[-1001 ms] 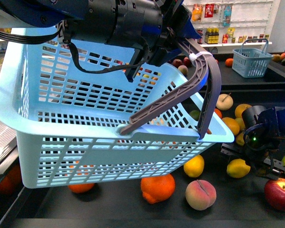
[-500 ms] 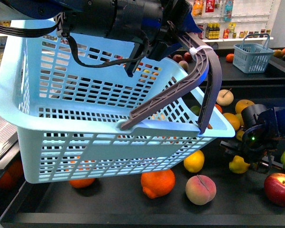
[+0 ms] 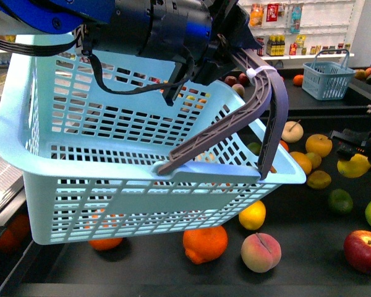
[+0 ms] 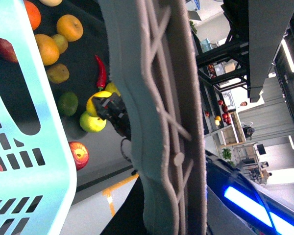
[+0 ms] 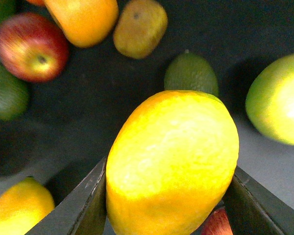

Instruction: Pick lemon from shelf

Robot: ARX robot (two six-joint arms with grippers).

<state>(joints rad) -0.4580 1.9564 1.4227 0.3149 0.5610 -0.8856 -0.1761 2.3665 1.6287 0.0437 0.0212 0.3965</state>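
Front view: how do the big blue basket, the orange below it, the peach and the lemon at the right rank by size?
1. light blue basket, by far the largest, and nearest the camera.
2. orange.
3. peach, barely smaller than the orange.
4. lemon, smallest, but farther back, so unsure.

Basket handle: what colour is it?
The basket handle is a dull greyish brown; the front view shows it best.

Orange [image 3: 105, 243] mostly below basket [image 3: 142, 204], right tool [image 3: 357, 162] cropped at edge
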